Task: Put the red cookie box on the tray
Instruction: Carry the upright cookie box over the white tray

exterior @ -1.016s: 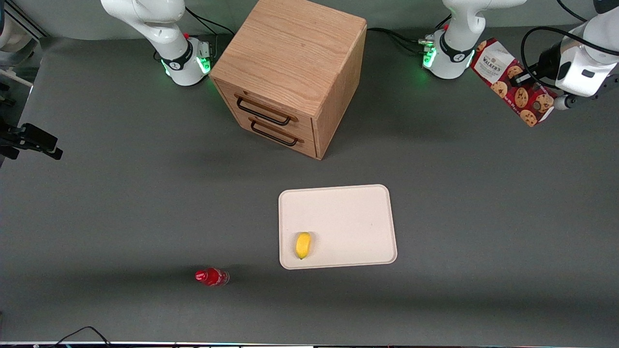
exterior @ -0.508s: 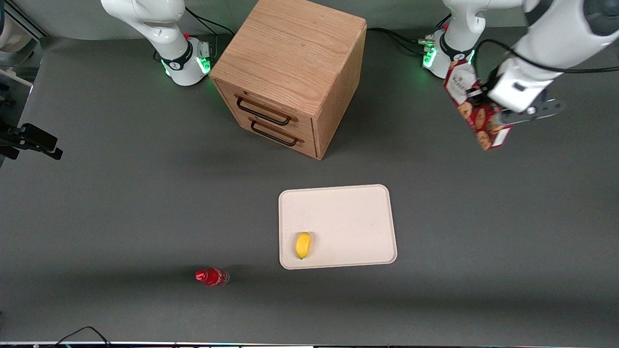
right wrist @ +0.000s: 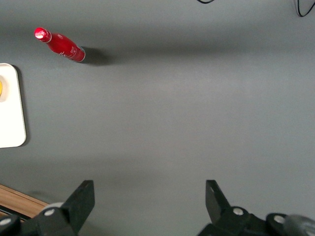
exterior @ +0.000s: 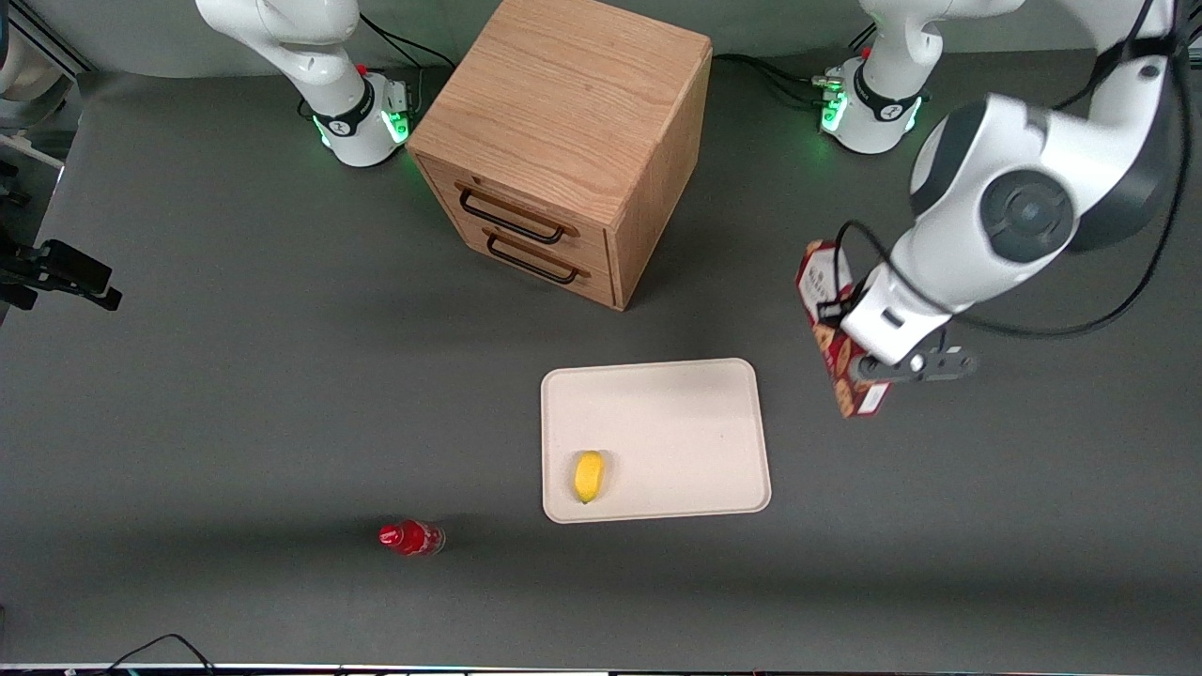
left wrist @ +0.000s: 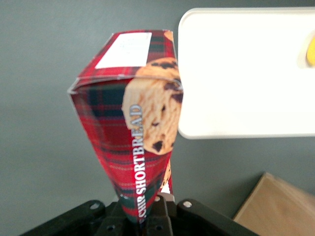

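The red cookie box hangs in the air, held by my gripper, which is shut on it. It sits beside the tray, toward the working arm's end of the table, above bare table. In the left wrist view the red cookie box points away from the gripper, its tartan side and cookie picture showing, with the tray alongside it. A yellow lemon lies on the tray near its front corner.
A wooden drawer cabinet stands farther from the front camera than the tray. A small red bottle lies near the table's front, toward the parked arm's end.
My gripper has carried the red cookie box from near the arm's base down toward the front camera, closer to the tray. The box now stands more upright.
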Robot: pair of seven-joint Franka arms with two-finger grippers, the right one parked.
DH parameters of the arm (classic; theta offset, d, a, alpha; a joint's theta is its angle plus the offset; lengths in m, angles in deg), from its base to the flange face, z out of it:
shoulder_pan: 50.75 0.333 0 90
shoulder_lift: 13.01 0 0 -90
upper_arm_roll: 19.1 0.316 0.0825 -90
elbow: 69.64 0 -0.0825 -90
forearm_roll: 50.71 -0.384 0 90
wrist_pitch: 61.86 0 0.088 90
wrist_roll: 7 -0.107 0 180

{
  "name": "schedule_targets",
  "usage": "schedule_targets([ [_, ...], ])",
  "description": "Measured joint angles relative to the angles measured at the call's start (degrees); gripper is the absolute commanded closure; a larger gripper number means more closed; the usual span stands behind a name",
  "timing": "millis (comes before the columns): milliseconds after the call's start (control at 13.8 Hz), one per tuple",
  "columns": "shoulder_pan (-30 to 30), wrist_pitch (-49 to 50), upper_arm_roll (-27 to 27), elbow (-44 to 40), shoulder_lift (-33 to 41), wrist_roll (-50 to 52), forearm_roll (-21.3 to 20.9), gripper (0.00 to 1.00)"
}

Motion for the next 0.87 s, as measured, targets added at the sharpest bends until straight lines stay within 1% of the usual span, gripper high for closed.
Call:
schedule_targets([
  [145, -1.8, -4.9, -0.8, -0.3, -4.7, 5.2, -4.0, 1.00],
  [218, -2.8, -6.8, -1.0, -0.4, -6.8, 7.0, -4.9, 1.00],
  [508, -3.8, -10.2, -2.2, -2.5, -13.9, 8.9, -5.4, 1.00],
  [870, -4.1, -10.4, -3.8, -7.1, -20.5, 9.5, -5.7, 1.00],
])
